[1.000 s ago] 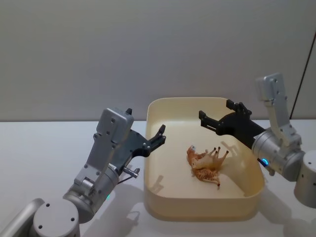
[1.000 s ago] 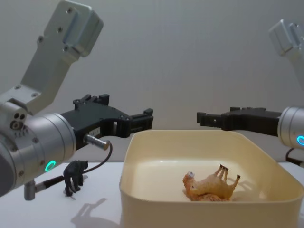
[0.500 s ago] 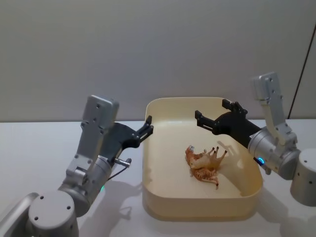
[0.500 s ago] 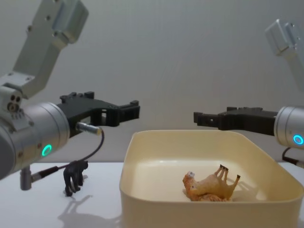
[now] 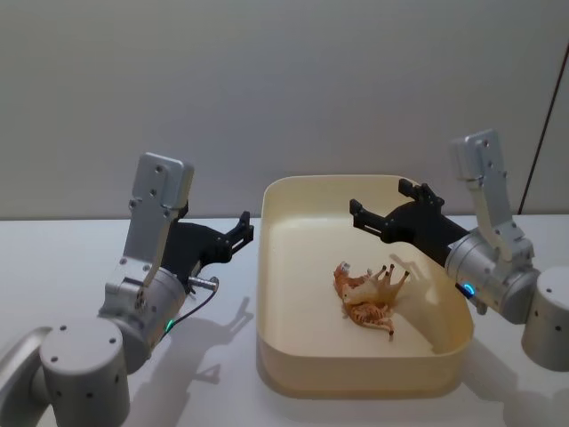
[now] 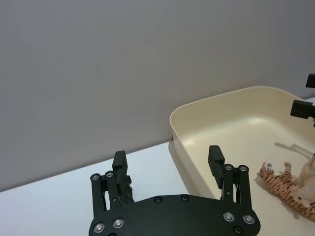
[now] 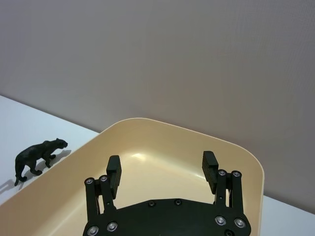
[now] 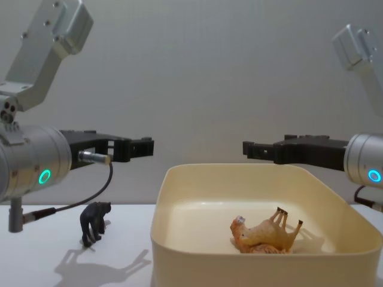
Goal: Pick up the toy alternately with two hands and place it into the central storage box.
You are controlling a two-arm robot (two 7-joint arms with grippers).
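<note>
Toy, black panther (image 8: 94,222): stands upright on the white table (image 5: 62,258) just off the left wall of the central storage box (image 5: 356,374), below and apart from the left gripper (image 5: 244,226), which hangs above the table beside the box's left rim, fingers spread wide and empty. Toys, tan animal (image 5: 378,283) with legs in the air and striped tiger (image 5: 373,317): lie touching on the box floor, right of its middle. Right gripper (image 5: 378,200): held over the box's far right part, above and apart from those two, fingers spread with nothing between.
</note>
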